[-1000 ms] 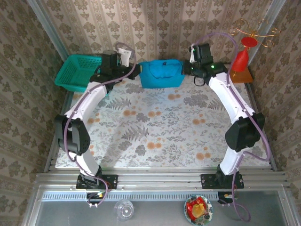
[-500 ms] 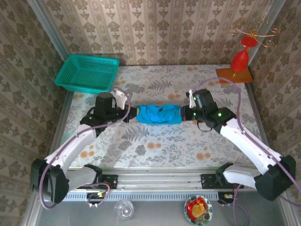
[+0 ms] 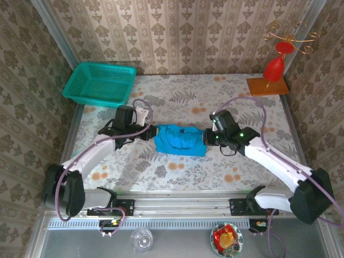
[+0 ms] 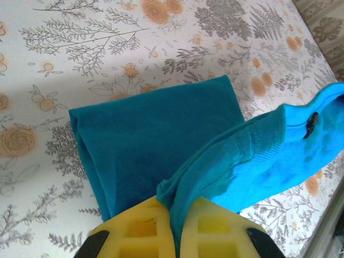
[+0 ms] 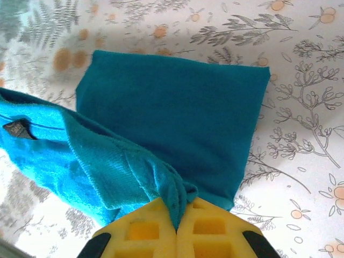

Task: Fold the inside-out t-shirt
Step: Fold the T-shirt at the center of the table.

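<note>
Fold in hand, top view as the clock face. The t-shirt (image 3: 180, 140) hung bunched into a short band near the middle of the worktop (image 3: 177, 174), well clear of the teal basket (image 3: 99, 83) off at 10 o'clock.

Left end effector (image 3: 151, 133) was at the shirt's 9 o'clock edge and the right end effector (image 3: 206, 137) at its 3 o'clock edge. In the wrist views each was clamped on the cloth: the left end effector (image 4: 175, 209) had a ridge of fabric pinched between its yellow pads, and the right end effector (image 5: 177, 212) the same.

Both wrist views showed two layers. A darker panel hung from the gripped edge. Over it was a brighter, rumpled layer raised from the pinch, with a small label (image 4: 310, 121) exposed.

I judged this as mid-fold, the hanging shirt being carried toward the front and not yet set down.

Next move, as I read it:
- Lower both ends together.
- Keep the cloth taut between them so the top layer lies square on the bottom one.
- Let go only once it rests there.
</note>
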